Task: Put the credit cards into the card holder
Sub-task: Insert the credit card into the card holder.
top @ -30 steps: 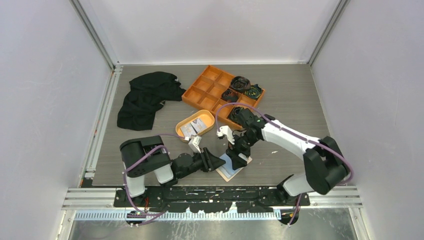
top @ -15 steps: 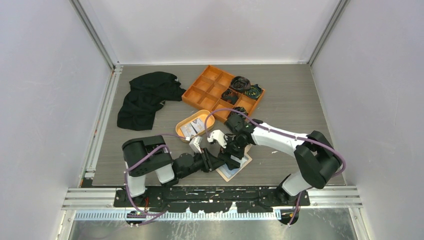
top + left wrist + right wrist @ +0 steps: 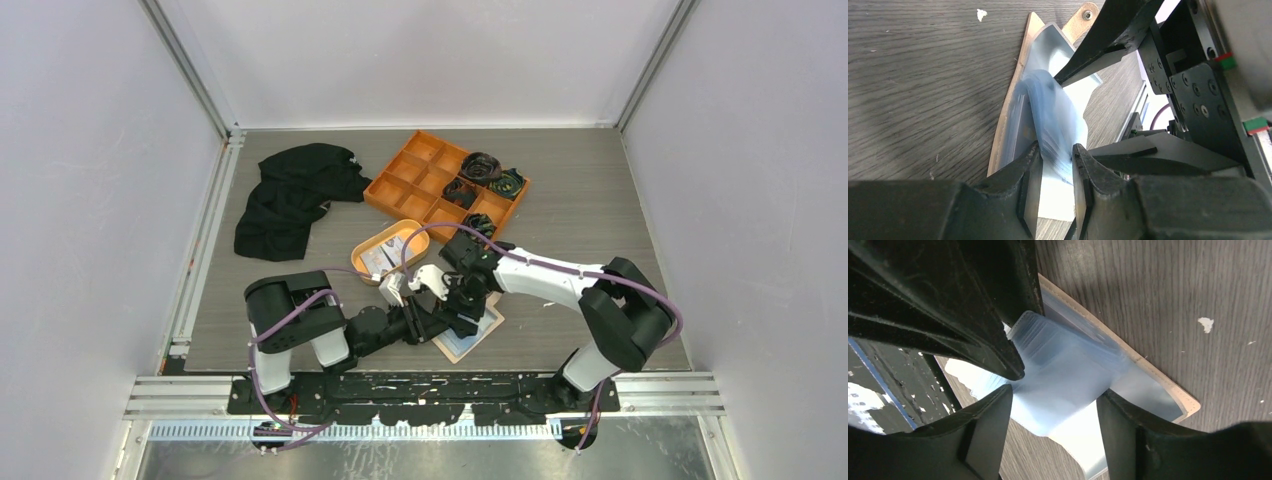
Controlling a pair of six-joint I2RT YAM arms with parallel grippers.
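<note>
The tan card holder (image 3: pixel 463 345) lies open on the table near the front edge, its snap tab (image 3: pixel 1084 14) pointing away. A stack of clear plastic sleeves (image 3: pixel 1048 110) stands up from its spine. My left gripper (image 3: pixel 1055 150) is part open around that stack, low over the table (image 3: pixel 432 322). My right gripper (image 3: pixel 1055 402) comes down from above (image 3: pixel 462 312), open, one finger on each side of the same sleeves (image 3: pixel 1063 360). White credit cards (image 3: pixel 385 256) lie in the oval orange dish (image 3: pixel 362 250) behind the holder. No card is in either gripper.
A large orange divided tray (image 3: pixel 418 180) with coiled cables sits behind the dish. A black cloth (image 3: pixel 290 195) lies at the back left. Both grippers crowd together over the holder; the left gripper's fingers (image 3: pixel 973 315) fill much of the right wrist view.
The right arm has swung left and down over the card holder, its jaws narrowing a little. The left gripper has narrowed around the sleeves and barely moved.
</note>
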